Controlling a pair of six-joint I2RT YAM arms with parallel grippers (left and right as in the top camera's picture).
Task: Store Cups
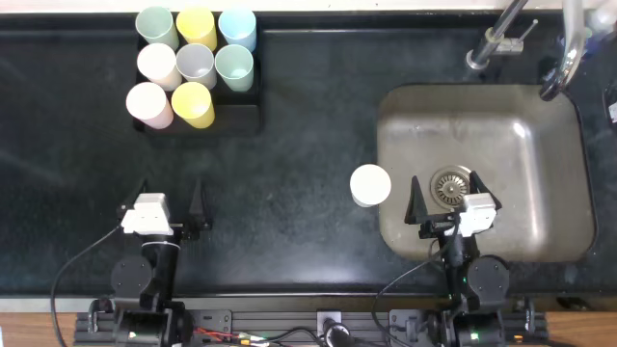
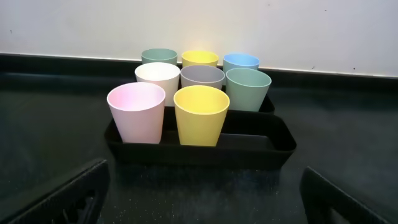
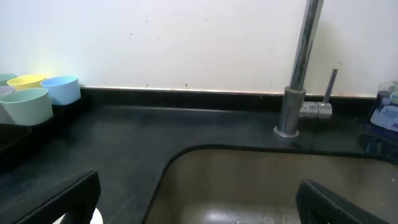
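Note:
A black tray (image 1: 246,123) at the back left of the counter holds several pastel cups (image 1: 196,66), upright and open side up; its front right slot is bare. A single white cup (image 1: 370,185) stands on the counter just left of the sink (image 1: 501,125). My left gripper (image 1: 172,196) is open and empty in front of the tray, facing the tray (image 2: 199,155) and its cups (image 2: 199,115). My right gripper (image 1: 446,193) is open and empty over the sink's front part, to the right of the white cup. A sliver of the white cup (image 3: 96,216) shows beside one finger.
A chrome faucet (image 1: 501,34) with a lever stands behind the sink; the faucet (image 3: 298,74) rises ahead of the right gripper. A blue-labelled bottle (image 3: 387,109) sits at the back right. Dark counter (image 1: 308,116) stretches between tray and sink.

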